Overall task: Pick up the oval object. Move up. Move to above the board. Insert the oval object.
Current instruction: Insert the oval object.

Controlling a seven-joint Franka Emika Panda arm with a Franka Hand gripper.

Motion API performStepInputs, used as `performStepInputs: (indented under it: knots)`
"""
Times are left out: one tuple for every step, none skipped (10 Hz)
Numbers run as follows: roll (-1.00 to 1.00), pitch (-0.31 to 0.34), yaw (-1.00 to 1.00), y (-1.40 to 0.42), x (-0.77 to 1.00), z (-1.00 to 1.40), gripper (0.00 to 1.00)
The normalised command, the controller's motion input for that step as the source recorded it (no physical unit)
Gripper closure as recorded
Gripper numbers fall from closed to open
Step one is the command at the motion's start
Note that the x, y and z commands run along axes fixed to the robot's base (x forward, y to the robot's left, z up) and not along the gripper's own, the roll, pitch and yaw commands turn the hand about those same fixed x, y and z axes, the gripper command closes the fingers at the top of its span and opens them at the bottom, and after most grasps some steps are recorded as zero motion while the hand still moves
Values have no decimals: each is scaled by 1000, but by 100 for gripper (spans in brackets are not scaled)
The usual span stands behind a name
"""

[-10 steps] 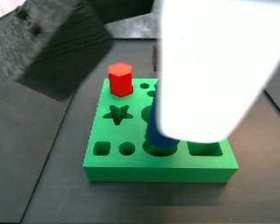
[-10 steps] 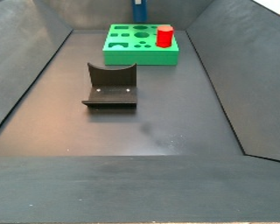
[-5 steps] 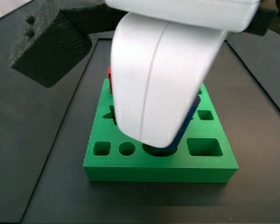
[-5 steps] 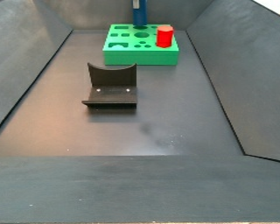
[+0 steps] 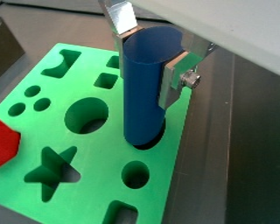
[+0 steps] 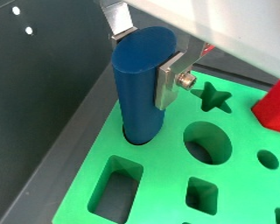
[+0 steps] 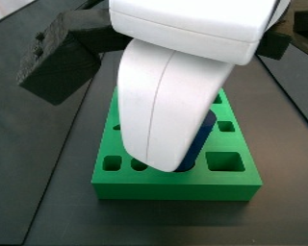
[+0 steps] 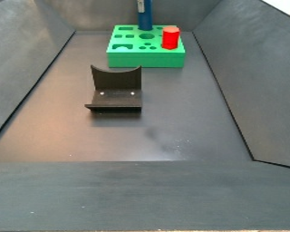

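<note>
Gripper [image 5: 152, 54]: over the green board [image 5: 60, 114], silver fingers [image 5: 178, 74] clamped on the blue oval object [image 5: 146, 87]. Oval object: upright, lower end entered in a board hole. Red hexagonal peg [image 8: 170, 37]: standing in the board, upper centre of a side view. Fixture [image 8: 113, 90]: on the floor, mid-frame, apart from the board.

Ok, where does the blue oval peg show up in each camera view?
Wrist view: blue oval peg centre, between the gripper fingers, lower end in the green board.
Wrist view: peg centre-left.
Side view: only a sliver behind the arm.
Side view: top centre.
Shared landmark: the board.
</note>
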Motion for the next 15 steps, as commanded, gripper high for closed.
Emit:
performStepInputs:
  knots:
    - [109,57,469,-77,149,-514,100]
    - [54,51,474,-109,229,-560,100]
    - [0,37,406,-117,354,-649,100]
    - [0,1,289,-89,251,-757,100]
    - [0,0,154,0,129,-863,100]
    - [69,-16,69,0,0,-866,100]
    - [121,-17,14,34,0,-789,100]
    - [33,-44,9,186,-106,-666,100]
    - [-166,-41,326,183,-166,-729,100]
    - [-206,-66,700,109,-103,-583,100]
    - [-226,-46,740,66,-111,-549,100]
    - [-354,-70,37,0,-94,-291,100]
    - [-373,-143,0,3,0,-360,100]
    - [-423,-229,0,106,-71,-231,100]
    - [-374,-354,-20,206,-123,-203,100]
